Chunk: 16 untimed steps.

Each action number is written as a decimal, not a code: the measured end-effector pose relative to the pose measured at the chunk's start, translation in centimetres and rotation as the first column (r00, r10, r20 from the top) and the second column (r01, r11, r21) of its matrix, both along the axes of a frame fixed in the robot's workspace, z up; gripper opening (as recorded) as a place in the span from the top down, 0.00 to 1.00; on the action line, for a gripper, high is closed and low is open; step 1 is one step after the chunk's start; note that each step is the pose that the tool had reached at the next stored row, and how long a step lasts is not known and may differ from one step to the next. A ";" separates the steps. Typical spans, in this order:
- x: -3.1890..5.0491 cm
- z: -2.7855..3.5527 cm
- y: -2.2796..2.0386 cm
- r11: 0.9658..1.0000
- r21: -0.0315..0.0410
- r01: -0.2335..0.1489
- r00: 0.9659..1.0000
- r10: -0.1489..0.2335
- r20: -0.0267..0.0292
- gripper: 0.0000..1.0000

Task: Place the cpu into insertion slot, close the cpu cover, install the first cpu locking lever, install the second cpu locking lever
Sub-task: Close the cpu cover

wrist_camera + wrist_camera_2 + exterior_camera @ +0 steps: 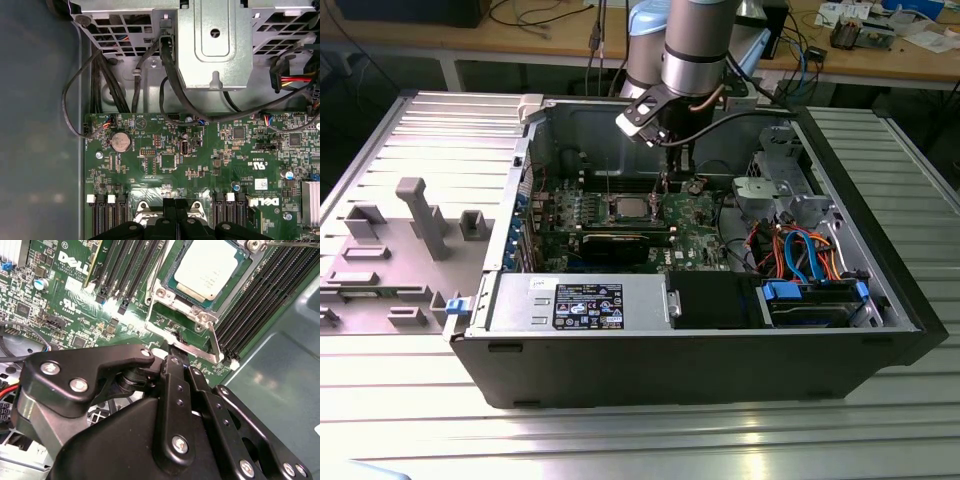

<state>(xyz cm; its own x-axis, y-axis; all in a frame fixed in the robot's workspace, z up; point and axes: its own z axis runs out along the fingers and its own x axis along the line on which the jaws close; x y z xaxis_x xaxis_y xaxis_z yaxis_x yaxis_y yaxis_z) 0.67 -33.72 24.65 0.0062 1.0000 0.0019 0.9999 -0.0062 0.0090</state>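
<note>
gripper: fingers look squeezed together, no gap I can see in either wrist view [175,359] [176,202]. In the exterior view it's down inside the case [720,370], just to that view's right of the cpu [672,178].
touching what: in the second wrist view the tips sit right at the free edge of the raised silver cover. Can't tell if they actually pinch it or just press on it.
cpu: seated in the slot, dull silver top facing up [205,267]. It's the pale square mid-board in the exterior view [628,207].
slot: only a dark rim peeks out around the chip [174,284].
cover: silver frame standing open, tilted up beside the cpu, chip uncovered.
board: green, lying flat in the case [200,165], with a coin cell near one corner [120,142].
ram slots: long black ones on both sides of the socket [265,295], apart from the fingers.
drive cage: grey metal, past the board's edge with black cables running under it [215,45].
case: lies on its side, open, on a ribbed metal table [620,440].
</note>
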 end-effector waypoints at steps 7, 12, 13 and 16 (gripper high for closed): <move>-0.31 -0.02 0.00 1.000 0.000 0.000 1.000 0.000 0.000 0.89; -0.45 -0.05 0.00 1.000 0.000 0.000 1.000 0.000 0.000 0.89; -0.48 -0.07 0.00 1.000 0.000 0.000 1.000 0.000 -0.001 0.89; -0.55 -0.09 0.00 1.000 0.000 0.000 1.000 0.000 -0.001 0.89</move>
